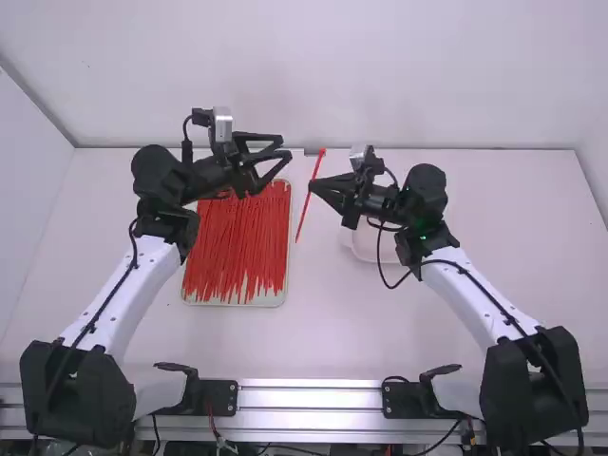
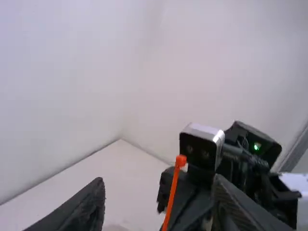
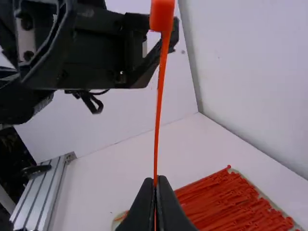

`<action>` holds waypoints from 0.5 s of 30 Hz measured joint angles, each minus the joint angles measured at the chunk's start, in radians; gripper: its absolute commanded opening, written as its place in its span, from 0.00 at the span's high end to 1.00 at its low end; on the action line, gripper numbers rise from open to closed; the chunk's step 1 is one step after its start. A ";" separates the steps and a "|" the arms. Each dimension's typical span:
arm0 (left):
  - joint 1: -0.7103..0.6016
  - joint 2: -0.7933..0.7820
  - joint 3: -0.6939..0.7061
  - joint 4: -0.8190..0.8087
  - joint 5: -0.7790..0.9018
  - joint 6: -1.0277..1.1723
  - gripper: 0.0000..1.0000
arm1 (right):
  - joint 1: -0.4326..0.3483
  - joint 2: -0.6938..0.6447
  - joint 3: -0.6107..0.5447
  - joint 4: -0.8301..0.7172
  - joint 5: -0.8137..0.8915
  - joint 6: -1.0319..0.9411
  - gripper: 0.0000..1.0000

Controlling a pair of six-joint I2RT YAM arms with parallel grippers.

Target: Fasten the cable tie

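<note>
Right gripper (image 3: 155, 186) clamped on the orange cable tie (image 3: 159, 110) partway along its strap, head uppermost, just beside the tray (image 1: 236, 302) of spare ties (image 1: 237, 242). Left gripper (image 1: 282, 155) spread wide, holding nothing, apparently above the tray's far end

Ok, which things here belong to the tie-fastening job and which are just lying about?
In the job: cable tie, right gripper shut on it, open left gripper.
Also in the job: tray of spare ties, pale container by the right arm.
Lying about: nothing.
</note>
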 measured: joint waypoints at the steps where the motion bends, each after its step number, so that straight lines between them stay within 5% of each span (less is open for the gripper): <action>1: 0.021 0.000 0.000 0.000 0.031 0.017 0.32 | -0.021 0.000 0.002 0.000 -0.031 0.000 1.00; 8: 0.090 0.039 0.071 -0.072 0.232 0.160 0.19 | -0.096 0.000 0.042 0.001 -0.169 0.002 1.00; 15: 0.063 0.170 0.177 -0.137 0.364 0.263 0.05 | -0.072 0.000 0.047 -0.058 -0.209 -0.040 1.00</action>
